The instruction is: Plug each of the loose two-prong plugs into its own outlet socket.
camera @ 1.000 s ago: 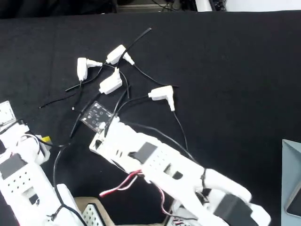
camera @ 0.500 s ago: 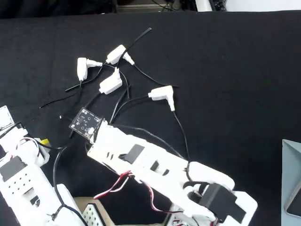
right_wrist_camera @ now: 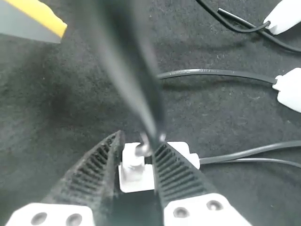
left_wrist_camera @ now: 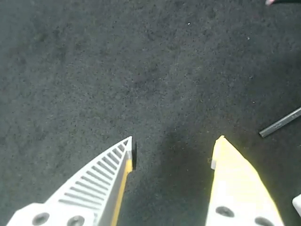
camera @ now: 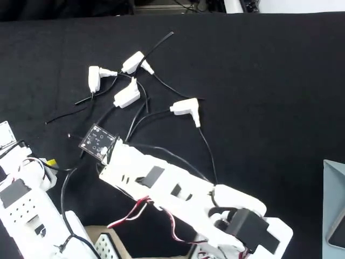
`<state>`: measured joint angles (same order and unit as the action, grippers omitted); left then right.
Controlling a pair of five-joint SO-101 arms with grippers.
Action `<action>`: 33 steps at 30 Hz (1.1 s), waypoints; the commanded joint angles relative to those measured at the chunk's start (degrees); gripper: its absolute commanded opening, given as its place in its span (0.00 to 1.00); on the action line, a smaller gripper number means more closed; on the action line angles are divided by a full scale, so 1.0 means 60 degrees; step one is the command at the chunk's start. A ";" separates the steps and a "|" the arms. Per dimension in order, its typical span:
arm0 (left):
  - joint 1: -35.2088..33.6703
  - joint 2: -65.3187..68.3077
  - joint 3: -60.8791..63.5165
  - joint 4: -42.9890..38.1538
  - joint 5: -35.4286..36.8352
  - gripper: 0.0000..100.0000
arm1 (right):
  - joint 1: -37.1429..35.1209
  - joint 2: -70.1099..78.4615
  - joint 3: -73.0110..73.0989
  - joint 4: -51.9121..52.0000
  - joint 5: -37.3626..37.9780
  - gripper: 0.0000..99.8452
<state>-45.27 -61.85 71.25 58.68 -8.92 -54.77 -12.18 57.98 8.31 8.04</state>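
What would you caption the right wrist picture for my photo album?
Right hand closed around a white plug, with two more white plugs and their black cords on the dark table nearby.

Black cloth-covered table (camera: 269, 81), grey object (camera: 333, 189) at its edge

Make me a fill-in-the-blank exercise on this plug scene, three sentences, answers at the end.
1. The white plug sits between the fingers of the ____ arm's gripper.
2. The left gripper hangs ____ over bare black cloth.
3. In the high view, ____ loose plugs lie on the cloth beyond the arms.
Missing words: right; open; four.
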 commanded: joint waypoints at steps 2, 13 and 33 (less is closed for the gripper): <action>-0.0051 -0.0161 -0.0037 -0.0147 0.0015 0.27 | -0.0015 -0.0022 0.0300 -0.0147 0.0044 0.01; -0.0051 -0.0161 -0.0037 -0.0117 0.0015 0.27 | 0.0293 0.0374 0.0300 0.0381 0.0190 0.01; -0.0037 -0.0147 -0.0022 -0.0117 0.0015 0.27 | 0.0513 -0.0168 -0.0344 0.1949 -0.0293 0.12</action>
<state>-45.27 -61.85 71.25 58.68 -8.92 -53.45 -12.53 56.57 17.80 8.04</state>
